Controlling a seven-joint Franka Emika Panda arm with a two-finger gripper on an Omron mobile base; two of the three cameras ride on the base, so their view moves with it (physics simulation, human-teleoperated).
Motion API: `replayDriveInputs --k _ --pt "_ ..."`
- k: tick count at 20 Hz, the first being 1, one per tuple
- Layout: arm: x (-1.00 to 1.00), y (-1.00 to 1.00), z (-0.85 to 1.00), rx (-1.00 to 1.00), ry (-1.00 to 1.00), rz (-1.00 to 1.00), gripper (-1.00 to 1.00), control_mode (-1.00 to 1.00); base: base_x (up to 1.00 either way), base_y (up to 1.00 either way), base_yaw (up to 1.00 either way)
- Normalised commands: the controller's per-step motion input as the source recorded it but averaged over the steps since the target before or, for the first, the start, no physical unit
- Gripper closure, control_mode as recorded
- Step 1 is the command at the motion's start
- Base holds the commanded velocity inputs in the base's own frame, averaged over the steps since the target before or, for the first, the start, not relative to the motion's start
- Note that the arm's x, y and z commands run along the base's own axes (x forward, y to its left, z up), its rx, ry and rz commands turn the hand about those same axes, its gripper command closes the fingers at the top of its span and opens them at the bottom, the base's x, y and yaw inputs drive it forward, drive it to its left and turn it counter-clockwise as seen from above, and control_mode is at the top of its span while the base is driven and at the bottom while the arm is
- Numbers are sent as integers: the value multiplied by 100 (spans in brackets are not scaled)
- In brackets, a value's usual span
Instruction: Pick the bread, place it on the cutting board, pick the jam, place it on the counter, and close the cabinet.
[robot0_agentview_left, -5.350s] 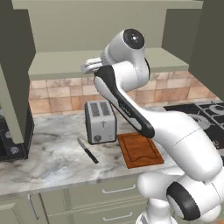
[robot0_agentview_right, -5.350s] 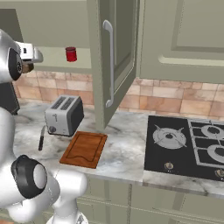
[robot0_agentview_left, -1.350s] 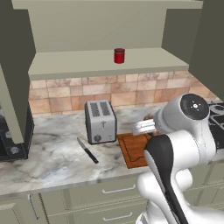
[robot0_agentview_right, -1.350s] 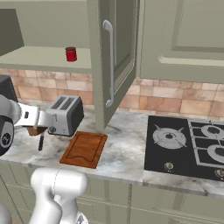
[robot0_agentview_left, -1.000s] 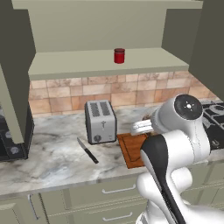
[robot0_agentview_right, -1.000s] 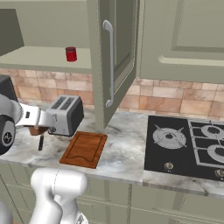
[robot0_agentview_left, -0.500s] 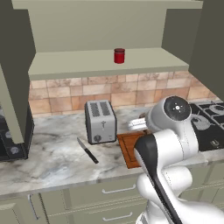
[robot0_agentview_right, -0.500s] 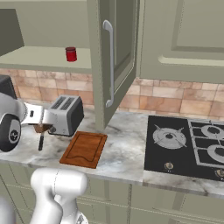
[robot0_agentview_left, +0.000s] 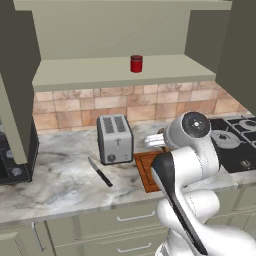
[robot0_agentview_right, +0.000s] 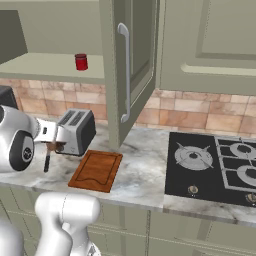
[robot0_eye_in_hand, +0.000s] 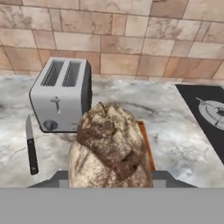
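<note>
The bread (robot0_eye_in_hand: 111, 148), a brown crusty loaf, sits close up in the hand view, and my gripper (robot0_agentview_right: 54, 145) is shut on it, its fingertips hidden behind the loaf. The hand hovers high above the front left part of the cutting board. In the left base view my arm covers part of the cutting board (robot0_agentview_left: 145, 172). The red jam (robot0_agentview_left: 136, 63) stands on the shelf of the cabinet (robot0_agentview_right: 131, 65), whose doors hang open; the right base view shows the jam (robot0_agentview_right: 81, 61) too.
A silver toaster (robot0_agentview_left: 114, 138) stands left of the board, with a black-handled knife (robot0_agentview_left: 100, 172) lying in front of it. The black stovetop (robot0_agentview_right: 215, 167) takes up the counter's right end. The open cabinet door juts out above the board.
My hand has drifted a little to the left, toward the toaster, with the bread still in it. The jam, board, toaster and knife have not moved.
</note>
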Motion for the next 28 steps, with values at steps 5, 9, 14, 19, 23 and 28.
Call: replayDriveInputs --k 5,9,14,19,23,28 --pt "12 -22 -57 5 -9 2 100 -100 0 0 0" --pt "3 -26 -53 4 -11 3 100 -100 0 0 0" --pt "0 -27 -56 3 -13 4 100 -100 0 0 0" --pt "0 -19 -61 0 -18 3 100 -100 0 0 0" --pt "2 -14 -61 0 -18 3 100 -100 0 0 0" --pt "3 -11 -58 0 -19 2 100 -100 0 0 0"
